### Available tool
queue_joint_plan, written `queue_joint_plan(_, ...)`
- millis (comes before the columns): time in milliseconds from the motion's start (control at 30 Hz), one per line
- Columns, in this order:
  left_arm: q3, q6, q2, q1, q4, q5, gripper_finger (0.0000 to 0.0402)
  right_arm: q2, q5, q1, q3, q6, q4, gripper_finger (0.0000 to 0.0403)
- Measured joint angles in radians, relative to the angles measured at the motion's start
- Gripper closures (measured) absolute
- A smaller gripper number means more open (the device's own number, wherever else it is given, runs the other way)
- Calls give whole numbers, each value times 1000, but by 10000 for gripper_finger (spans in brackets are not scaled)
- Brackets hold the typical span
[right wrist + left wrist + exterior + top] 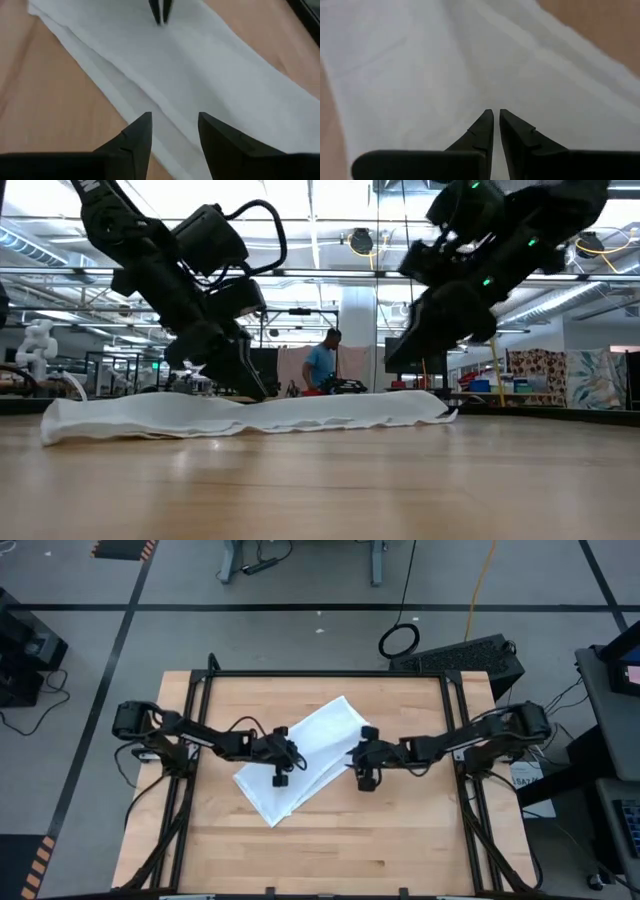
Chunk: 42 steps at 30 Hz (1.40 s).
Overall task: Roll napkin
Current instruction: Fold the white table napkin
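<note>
Item: napkin (305, 755), plain white cloth, folded into a long band and lying flat and slantwise on the wooden table (400, 840), its upper end toward the table's far edge and middle, its lower end nearer the left side; one long edge shows layered folds in the right wrist view (125, 85). In the low view the napkin (250, 415) reads as a thin, low, slightly rumpled strip on the tabletop. Item: left gripper (283, 755), positioned over the napkin's middle portion, tips pointed down at the cloth; its fingers (482, 132) stand nearly together with only a thin slit between them, nothing seen pinched. Item: right gripper (366, 762), positioned at the napkin's right long edge, just beside the cloth; its fingers (137, 137) stand spread apart, released, above the folded edge with nothing between them. Item: person (322, 363), standing far beyond the napkin in the room behind the table.
</note>
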<state>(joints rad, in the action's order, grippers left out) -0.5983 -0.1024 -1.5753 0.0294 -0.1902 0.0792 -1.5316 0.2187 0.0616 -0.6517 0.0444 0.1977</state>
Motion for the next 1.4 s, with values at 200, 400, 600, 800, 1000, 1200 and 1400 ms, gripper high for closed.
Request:
queue_joint_plan(200,0,84,0,-89,-7,2,361,-151,-16,-10,-76,57,31,273)
queue_joint_plan(400,0,124,0,-151,-8,64,361,-286,-84,-9,-203,131,-26,280)
queue_joint_plan(600,0,146,0,-184,-11,110,361,-355,-90,-9,-259,181,-38,280)
queue_joint_plan(800,0,150,0,-202,-11,120,361,-374,-84,-9,-284,196,-30,284)
queue_joint_plan(1000,0,150,1,-205,-11,135,361,-375,-84,-9,-285,211,-49,336)
queue_joint_plan(1200,0,150,2,-205,-11,135,361,-375,-88,-9,-285,240,-51,398)
queue_joint_plan(1400,0,150,2,-205,-11,135,361,-369,-94,-7,-285,239,-61,401)
